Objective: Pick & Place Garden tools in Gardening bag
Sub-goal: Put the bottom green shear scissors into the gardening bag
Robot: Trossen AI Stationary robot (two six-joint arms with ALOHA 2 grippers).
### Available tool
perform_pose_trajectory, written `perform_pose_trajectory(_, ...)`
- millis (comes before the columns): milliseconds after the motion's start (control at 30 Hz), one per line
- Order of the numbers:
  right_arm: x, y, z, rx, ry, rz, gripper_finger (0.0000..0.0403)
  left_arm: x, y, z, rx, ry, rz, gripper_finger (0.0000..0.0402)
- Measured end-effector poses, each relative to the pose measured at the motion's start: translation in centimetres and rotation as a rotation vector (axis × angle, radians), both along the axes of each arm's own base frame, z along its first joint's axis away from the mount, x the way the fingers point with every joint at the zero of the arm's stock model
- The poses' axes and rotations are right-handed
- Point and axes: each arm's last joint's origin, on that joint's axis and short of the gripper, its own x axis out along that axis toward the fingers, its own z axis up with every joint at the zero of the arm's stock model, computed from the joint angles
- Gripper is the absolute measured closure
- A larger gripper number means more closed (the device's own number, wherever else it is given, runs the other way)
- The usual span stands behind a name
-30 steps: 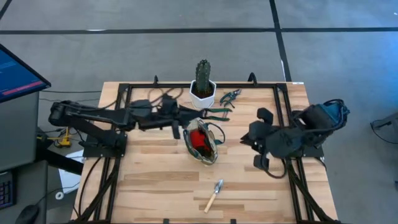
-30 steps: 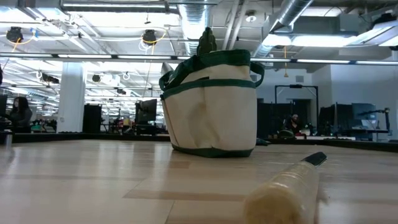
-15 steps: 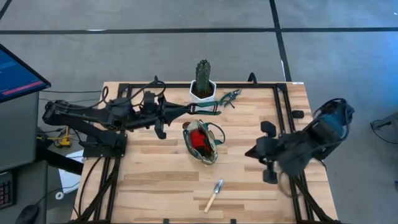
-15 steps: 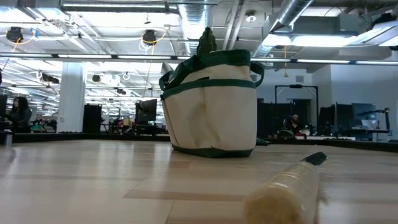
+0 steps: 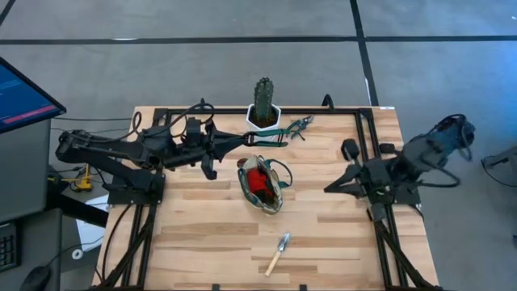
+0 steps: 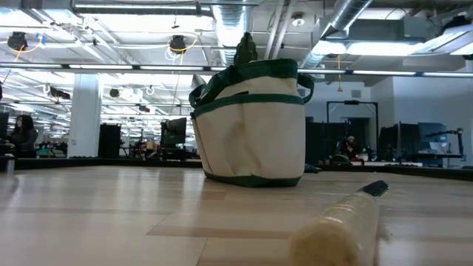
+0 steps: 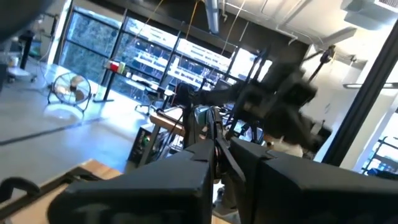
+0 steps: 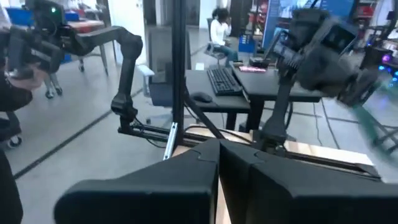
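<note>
The gardening bag (image 5: 262, 186) stands upright at mid-table, with something red inside; the low view shows its cream side (image 6: 251, 129). My left gripper (image 5: 240, 142) hovers just behind it, shut on dark shears with green handles (image 5: 269, 139). Another green-handled tool (image 5: 299, 125) lies by the white pot. A wooden-handled trowel (image 5: 279, 252) lies flat near the front edge. My right gripper (image 5: 331, 187) is shut, holds nothing, and is raised over the table's right side. My left gripper pinches the shears' dark end (image 7: 214, 142) between its two fingers, coming about level from the table's left. The tool runs on along the fingers, its green handles (image 5: 271, 139) pointing toward the table's right. It is lifted clear of the table, behind the bag.
A cactus (image 5: 263, 99) in a white pot (image 5: 263, 121) stands at the far edge, close behind the held shears. A black frame (image 5: 367, 145) rims the table. Bare wood lies at the front left and front right. A monitor (image 5: 24, 93) stands off the left side.
My left gripper has drawn back toward the table's far left and risen a little, carrying the shears away from the bag's rim. My right arm has swung back toward the right edge, its gripper tipping up to about level.
</note>
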Motion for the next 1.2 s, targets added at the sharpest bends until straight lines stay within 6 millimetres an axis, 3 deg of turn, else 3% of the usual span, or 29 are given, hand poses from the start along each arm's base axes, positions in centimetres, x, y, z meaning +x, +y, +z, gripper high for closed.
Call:
perform_pose_trajectory(133, 0.2, -0.7, -4.7, 0.083, -0.067, -0.001, 0.0402, -0.1, 0.0, 0.4, 0.013, -0.036, 0.005, 0.0391)
perform_pose_trajectory(267, 0.2, -1.5, -9.0, 0.22, -0.269, -0.029, 0.0401, -0.2, 0.0, 0.7, 0.043, -0.066, 0.015, 0.0391)
perform_pose_trajectory(433, -0.1, -2.9, -12.9, 0.387, -0.588, -0.075, 0.0402, -0.1, -0.4, 1.0, 0.075, -0.108, 0.013, 0.0391)
perform_pose_trajectory(533, 0.4, -3.6, -14.7, 0.412, -0.662, -0.116, 0.0402, 0.6, -0.7, 0.9, 0.094, -0.145, 0.015, 0.0391)
perform_pose_trajectory(733, 3.0, -4.2, -15.3, 0.39, -0.668, -0.191, 0.0402, 3.5, -0.9, -0.6, 0.106, -0.185, 0.036, 0.0392)
perform_pose_trajectory(900, 5.4, -4.9, -14.5, 0.423, -0.672, -0.242, 0.039, 5.3, -0.6, -1.8, 0.098, -0.223, 0.058, 0.0391)
perform_pose_trajectory(1033, 6.8, -5.5, -14.0, 0.448, -0.674, -0.27, 0.0348, 5.7, -0.4, -2.1, 0.1, -0.22, 0.048, 0.0392)
perform_pose_trajectory(1200, 8.5, -5.8, -13.6, 0.458, -0.669, -0.293, 0.0264, 5.7, -0.4, -2.0, 0.1, -0.229, 0.043, 0.0392)
